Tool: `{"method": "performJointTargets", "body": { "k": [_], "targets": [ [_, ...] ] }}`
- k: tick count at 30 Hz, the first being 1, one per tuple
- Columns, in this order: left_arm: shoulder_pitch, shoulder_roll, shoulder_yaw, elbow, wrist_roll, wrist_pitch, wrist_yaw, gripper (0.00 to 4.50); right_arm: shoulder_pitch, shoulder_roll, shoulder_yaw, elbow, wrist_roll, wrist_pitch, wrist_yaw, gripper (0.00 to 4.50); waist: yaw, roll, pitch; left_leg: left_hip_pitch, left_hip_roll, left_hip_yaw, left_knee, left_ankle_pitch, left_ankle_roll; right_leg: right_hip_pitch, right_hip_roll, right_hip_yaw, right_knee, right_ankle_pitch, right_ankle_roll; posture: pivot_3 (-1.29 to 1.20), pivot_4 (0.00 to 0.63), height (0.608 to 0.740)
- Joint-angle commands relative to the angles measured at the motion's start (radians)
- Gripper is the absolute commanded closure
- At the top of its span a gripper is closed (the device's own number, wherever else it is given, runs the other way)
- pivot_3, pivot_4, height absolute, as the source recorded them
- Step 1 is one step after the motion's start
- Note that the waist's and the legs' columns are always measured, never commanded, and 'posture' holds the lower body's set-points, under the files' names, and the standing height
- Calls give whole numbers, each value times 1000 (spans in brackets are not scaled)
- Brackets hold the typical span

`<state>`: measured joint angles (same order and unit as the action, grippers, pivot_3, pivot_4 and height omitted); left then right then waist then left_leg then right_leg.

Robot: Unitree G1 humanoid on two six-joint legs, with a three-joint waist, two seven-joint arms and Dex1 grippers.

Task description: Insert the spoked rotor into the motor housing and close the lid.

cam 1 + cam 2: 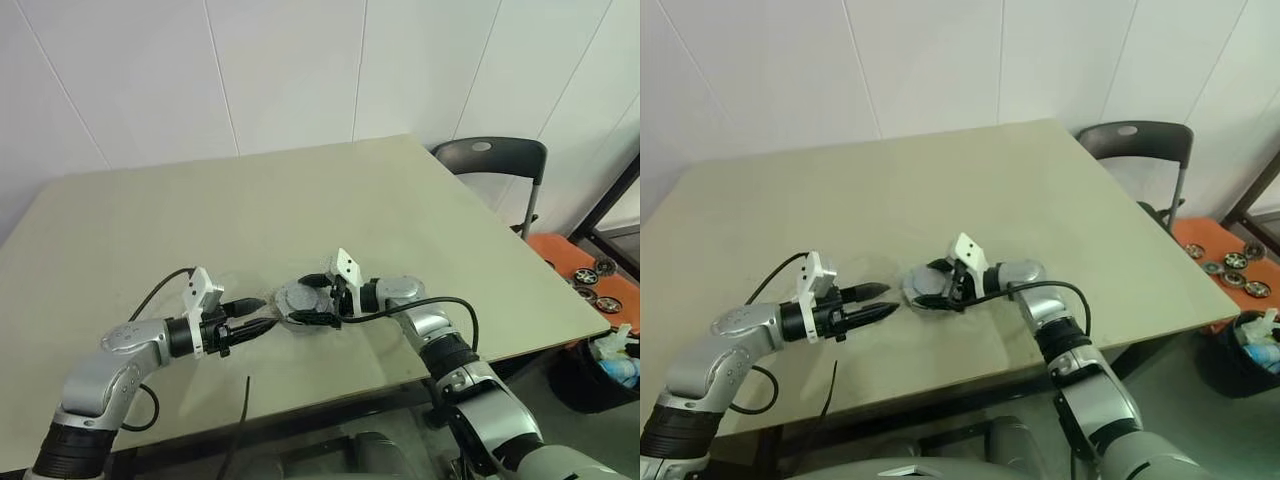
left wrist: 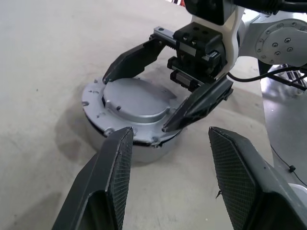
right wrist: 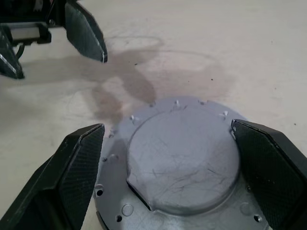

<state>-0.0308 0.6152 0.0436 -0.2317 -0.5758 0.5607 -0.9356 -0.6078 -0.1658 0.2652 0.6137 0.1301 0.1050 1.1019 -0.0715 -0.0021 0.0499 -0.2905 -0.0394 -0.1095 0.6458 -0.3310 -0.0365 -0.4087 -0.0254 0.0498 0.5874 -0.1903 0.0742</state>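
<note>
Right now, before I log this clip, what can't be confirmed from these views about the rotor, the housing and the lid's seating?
- Spoked rotor: the lid covers the motor housing, hiding its inside in both wrist views.
- Lid's seating: the far rim sits behind the right gripper in the left wrist view and is cut off by the edge in the right wrist view.
- Head views: the assembly is too small, screened by fingers; the left gripper stands apart.

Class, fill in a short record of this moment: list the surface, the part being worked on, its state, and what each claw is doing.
Surface: beige table
Part: lid sitting on the motor housing
Lid seating: one edge looks slightly raised
Right claw: open, fingers on either side of the lid
Left claw: open, beside the housing, holding nothing
Background: dark chair behind the table
</note>
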Motion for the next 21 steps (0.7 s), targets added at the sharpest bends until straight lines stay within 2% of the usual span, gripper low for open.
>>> {"method": "performJointTargets", "body": {
  "k": [1,7,14,20,21],
  "targets": [
    [14,6,35,-43,-9,-13,13,1817,-8,11,13,36,-21,-12,2,107,0,0,0,0,0,0,0,0,0,0,0,0,0,0,0,0,0,740],
    [26,44,91,-35,-2,-33,16,1817,-21,13,19,54,-34,-45,9,107,0,0,0,1,0,0,0,0,0,1,0,0,0,0,0,0,0,740],
    [95,169,155,5,30,-105,-85,1817,-33,8,20,62,-40,-62,50,107,-1,1,1,1,0,0,-2,0,0,0,0,0,0,0,0,0,0,740],
    [210,230,140,-56,24,-115,-174,1817,-58,5,25,84,-55,-99,74,107,-2,3,2,1,1,0,-2,0,0,-1,0,1,-1,0,0,0,0,740],
    [220,229,129,-63,33,-121,-176,1817,-63,7,24,93,-59,-107,71,258,-1,4,2,0,1,0,-2,0,0,-1,0,1,-1,0,0,0,0,740]
  ]
}}
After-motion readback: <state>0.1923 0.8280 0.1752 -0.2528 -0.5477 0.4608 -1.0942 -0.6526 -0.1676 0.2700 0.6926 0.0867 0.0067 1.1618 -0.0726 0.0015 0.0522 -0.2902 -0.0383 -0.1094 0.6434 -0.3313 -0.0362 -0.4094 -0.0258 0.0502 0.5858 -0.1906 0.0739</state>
